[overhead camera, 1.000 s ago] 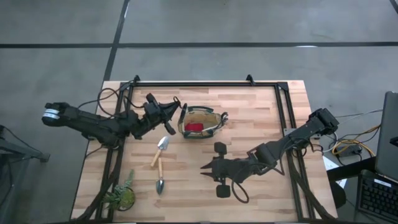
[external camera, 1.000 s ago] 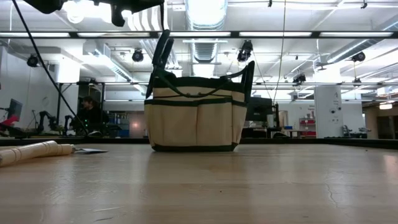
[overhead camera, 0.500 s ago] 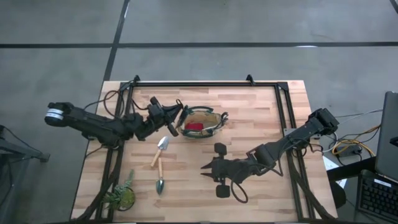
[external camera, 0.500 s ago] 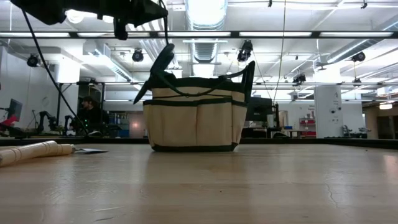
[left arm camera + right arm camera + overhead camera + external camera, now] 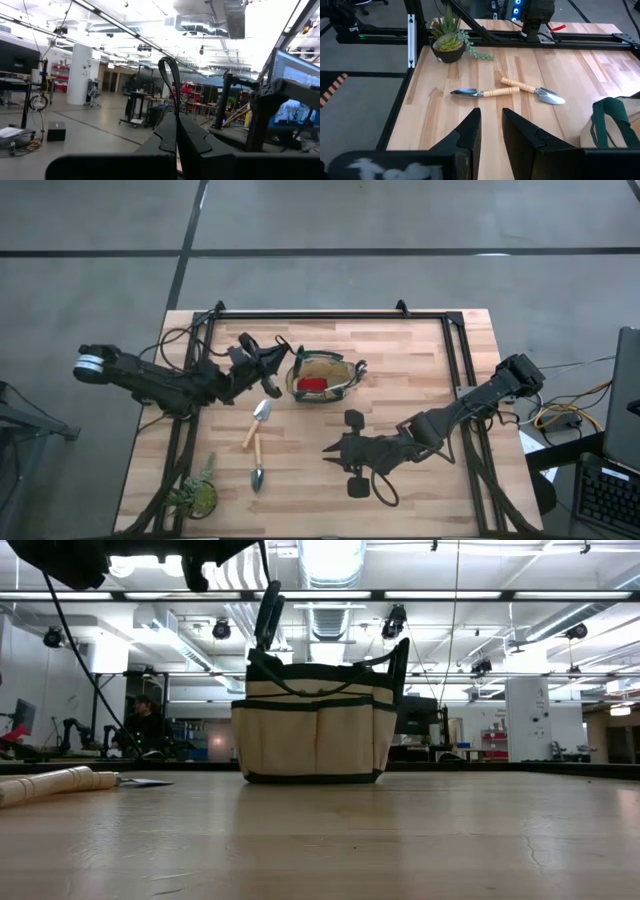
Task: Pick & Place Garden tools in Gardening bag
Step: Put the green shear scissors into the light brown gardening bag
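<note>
My left gripper (image 5: 266, 363) is shut on a pair of dark grey pruning shears (image 5: 266, 612) just left of the gardening bag (image 5: 346, 370) and above its rim. The olive-tan bag stands upright on the table (image 5: 315, 735) with a small red item (image 5: 312, 384) inside. Two silver-bladed trowels with wooden handles (image 5: 260, 418) (image 5: 257, 470) lie flat on the table near the bag. My right gripper (image 5: 328, 448) is open and empty over the table's middle, right of the trowels. A second pair of shears does not show. My left gripper pinches the pruning shears between its two shut fingers (image 5: 165, 137). A curved dark part of the shears (image 5: 170, 70) stands out beyond the fingertips. The fingers come from the table's left. The shears hang about upright over the bag's left rim; whether their lower end (image 5: 258, 648) touches it I cannot tell.
A green potted plant (image 5: 195, 495) stands at the table's near left corner. A black metal frame (image 5: 310, 315) runs along the far edge and both sides. In the right wrist view the trowels (image 5: 485, 92) (image 5: 535, 91) lie on bare wood ahead of my right gripper (image 5: 491, 132).
My left gripper has gone a little toward the bag and come back. The shears tipped over to a slant and dropped toward the bag's left rim, then swung back up to about upright.
</note>
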